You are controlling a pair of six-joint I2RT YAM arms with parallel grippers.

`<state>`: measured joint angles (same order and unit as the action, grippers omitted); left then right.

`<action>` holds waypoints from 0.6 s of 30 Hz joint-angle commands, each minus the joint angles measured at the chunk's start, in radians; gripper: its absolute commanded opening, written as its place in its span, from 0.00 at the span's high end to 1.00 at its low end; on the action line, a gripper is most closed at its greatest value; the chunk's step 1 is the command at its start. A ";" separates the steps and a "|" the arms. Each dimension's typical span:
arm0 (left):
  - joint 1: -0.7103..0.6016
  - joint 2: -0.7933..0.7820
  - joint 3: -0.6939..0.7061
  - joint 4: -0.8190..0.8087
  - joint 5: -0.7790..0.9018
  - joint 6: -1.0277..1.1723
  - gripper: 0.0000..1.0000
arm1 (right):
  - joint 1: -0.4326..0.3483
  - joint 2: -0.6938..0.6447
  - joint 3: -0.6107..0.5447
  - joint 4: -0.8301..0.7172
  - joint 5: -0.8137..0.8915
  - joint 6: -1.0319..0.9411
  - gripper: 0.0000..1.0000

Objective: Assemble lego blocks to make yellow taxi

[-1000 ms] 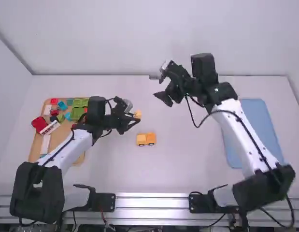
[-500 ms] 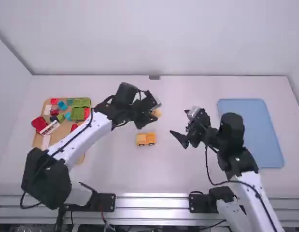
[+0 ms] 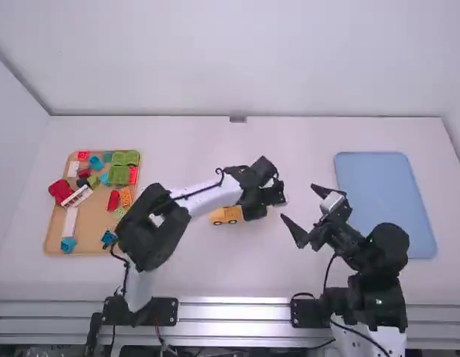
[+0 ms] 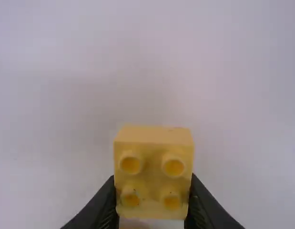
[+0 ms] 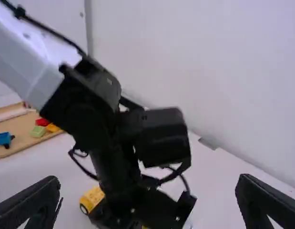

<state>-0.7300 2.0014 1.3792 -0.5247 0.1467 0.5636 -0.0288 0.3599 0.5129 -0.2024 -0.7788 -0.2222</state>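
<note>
Right gripper (image 3: 297, 201): fingers spread, over white surface (image 3: 237, 264) | left gripper (image 3: 267, 202): fingers pinching yellow four-stud block (image 4: 152, 183) | yellow wheeled block (image 3: 226, 215) on surface, just beside left gripper, partly hidden | wooden tray (image 3: 92, 242) of mixed bricks, left | blue tray (image 3: 386, 204), right

Legible text, labels, brands, numbers or signs: none.
</note>
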 commanded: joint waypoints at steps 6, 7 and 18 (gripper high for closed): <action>0.020 0.054 0.020 0.012 -0.058 0.028 0.84 | -0.042 -0.013 -0.010 -0.008 -0.011 0.017 0.02; 0.020 0.058 0.020 0.015 -0.054 0.037 0.80 | -0.043 -0.010 -0.010 -0.007 -0.012 0.016 0.02; 0.022 0.067 0.021 0.055 0.027 0.098 0.25 | -0.042 -0.001 -0.010 0.009 -0.014 0.017 0.02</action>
<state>-0.7155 2.0563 1.3792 -0.4698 0.1337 0.6285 -0.0692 0.3504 0.5125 -0.2035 -0.7822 -0.2115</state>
